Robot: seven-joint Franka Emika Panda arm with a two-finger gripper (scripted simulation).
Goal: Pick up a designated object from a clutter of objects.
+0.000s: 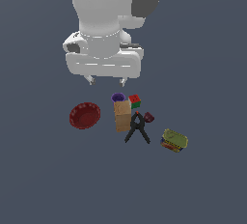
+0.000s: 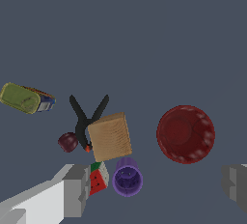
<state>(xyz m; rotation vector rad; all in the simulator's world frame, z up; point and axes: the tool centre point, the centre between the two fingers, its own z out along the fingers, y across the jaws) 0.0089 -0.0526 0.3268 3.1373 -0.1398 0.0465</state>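
Observation:
The designated object, a flat tin [image 1: 174, 140] with an olive-yellow lid and dark printed sides, lies apart from the clutter on the exterior view's right; the wrist view shows it too [image 2: 25, 98]. The clutter holds a tan box [image 1: 122, 115], purple cup [image 1: 118, 97], red-green cube [image 1: 135, 101], black clamp [image 1: 137, 130], maroon plum-like fruit and red ribbed bowl [image 1: 85, 115]. My gripper [image 1: 106, 80] hangs open above the purple cup, well away from the tin, with nothing between its fingers [image 2: 72, 189].
Everything rests on a flat dark grey surface [image 1: 202, 189]. In the wrist view the tan box [image 2: 110, 136] stands between the clamp [image 2: 87, 114] and the red bowl [image 2: 185, 133], with the cube [image 2: 98, 178] and purple cup [image 2: 128, 177] close to one finger.

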